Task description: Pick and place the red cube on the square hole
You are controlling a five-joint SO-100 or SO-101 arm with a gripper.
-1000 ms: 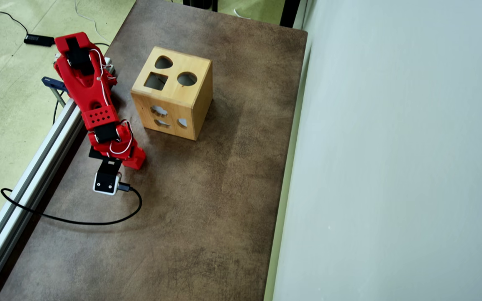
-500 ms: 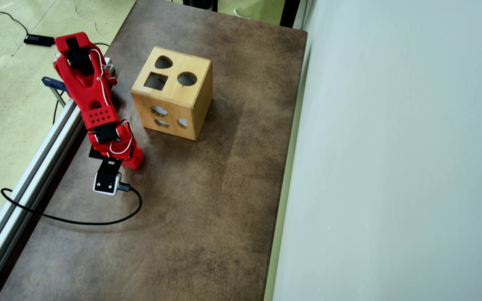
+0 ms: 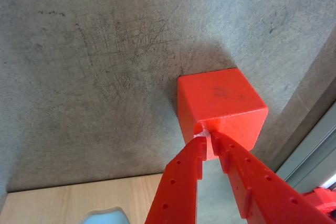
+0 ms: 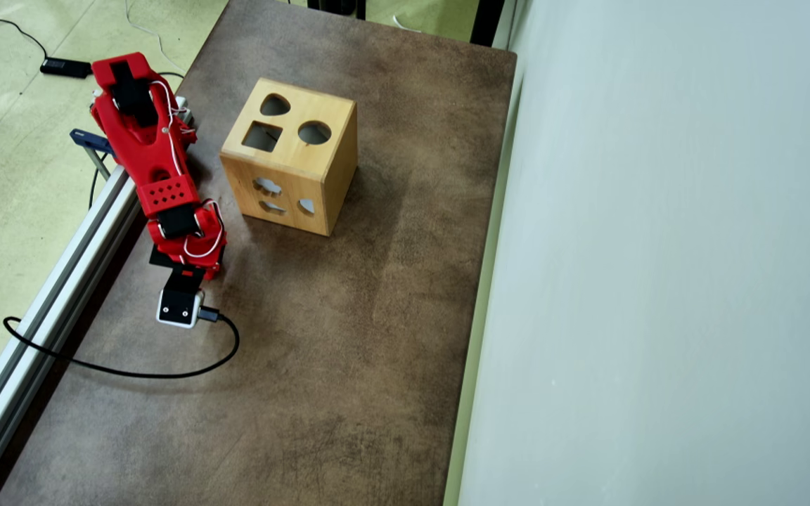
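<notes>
The red cube (image 3: 223, 98) rests on the brown table in the wrist view. My gripper (image 3: 209, 141) comes up from the bottom edge, its two red fingers nearly together and pinched on the cube's near lower corner. In the overhead view the cube is hidden under the red arm (image 4: 159, 169), which reaches down along the table's left side. The square hole (image 4: 262, 136) is on top of the wooden box (image 4: 320, 158), just right of the arm. A side of that box (image 3: 79, 200) shows at the wrist view's bottom left.
A round hole (image 4: 314, 132) and a heart-like hole (image 4: 274, 105) share the box's top. An aluminium rail (image 4: 46, 295) runs along the table's left edge. A black cable (image 4: 131, 371) loops from the wrist camera (image 4: 180, 306). A pale wall (image 4: 658, 281) bounds the right.
In the overhead view the red jaw part at the arm's tip has swung in to the left, narrowing the gripper. The arm and the box stay in place.
</notes>
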